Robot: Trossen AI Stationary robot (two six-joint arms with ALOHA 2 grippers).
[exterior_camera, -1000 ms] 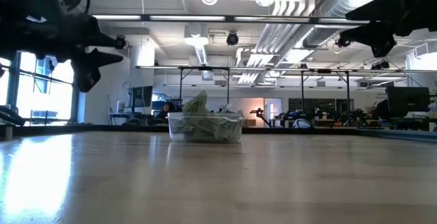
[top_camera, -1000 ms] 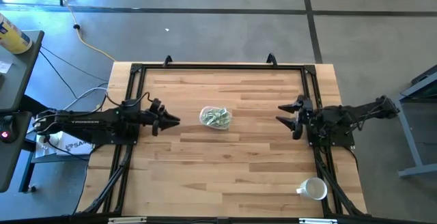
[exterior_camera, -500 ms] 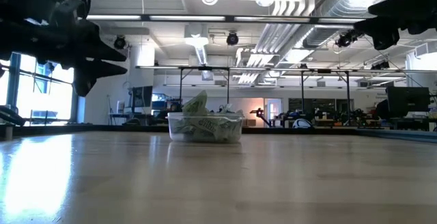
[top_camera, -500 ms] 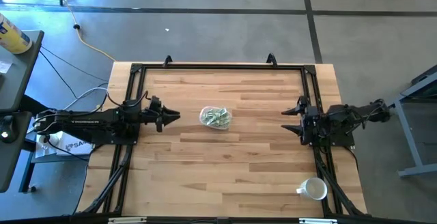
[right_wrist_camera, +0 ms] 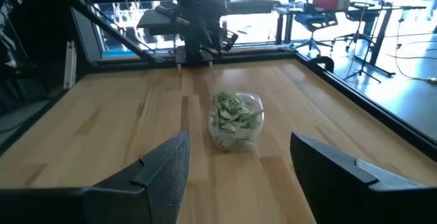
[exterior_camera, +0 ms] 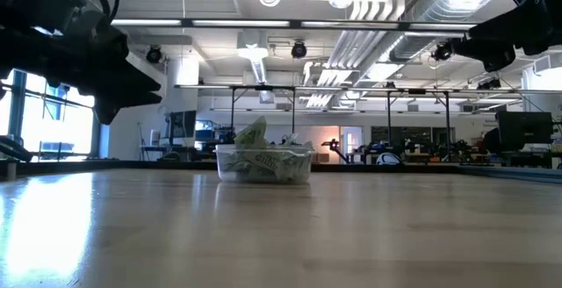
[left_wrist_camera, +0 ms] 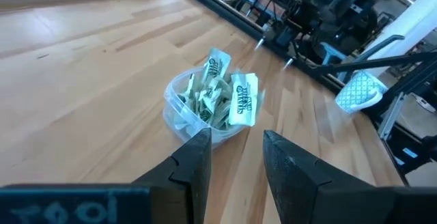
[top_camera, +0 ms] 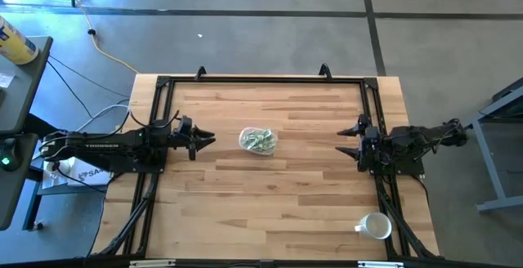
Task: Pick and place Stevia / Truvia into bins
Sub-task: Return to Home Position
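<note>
The wooden table [top_camera: 270, 211] fills the middle of the high view, edged by a black frame [top_camera: 261, 79].

The 2 dark arms lie low along its 2 short sides. The left arm [top_camera: 106, 147] reaches in from the left edge and the right arm [top_camera: 417, 141] from the right edge. Both point toward the table's centre.

The left gripper [top_camera: 209, 141] hangs above the wood, near the bowl and on its left. Its fingers [left_wrist_camera: 198, 157] are parted by a narrow gap and hold nothing. In the left wrist view the bowl sits just past the fingertips, in line with that gap.

The right gripper [top_camera: 341, 143] is well apart from the bowl, close to the table's right edge. Its jaws are spread wide and hold nothing. In the right wrist view the bowl stands far ahead, framed between the 2 fingers [right_wrist_camera: 164, 173].

A white mug [top_camera: 376, 225] stands alone near the table's front right corner, well away from both grippers and from the bowl.

The clear plastic bowl [top_camera: 245, 141] rests on the wood, a little toward the left gripper. Neither gripper touches it.

The Stevia sachets [top_camera: 261, 140], pale green and white, are heaped inside the bowl. 2 of them [left_wrist_camera: 244, 101] stick up above the rim, and in the low view 1 tilted sachet [exterior_camera: 251, 133] rises clear of the pile. All the sachets in sight are in the bowl.
</note>
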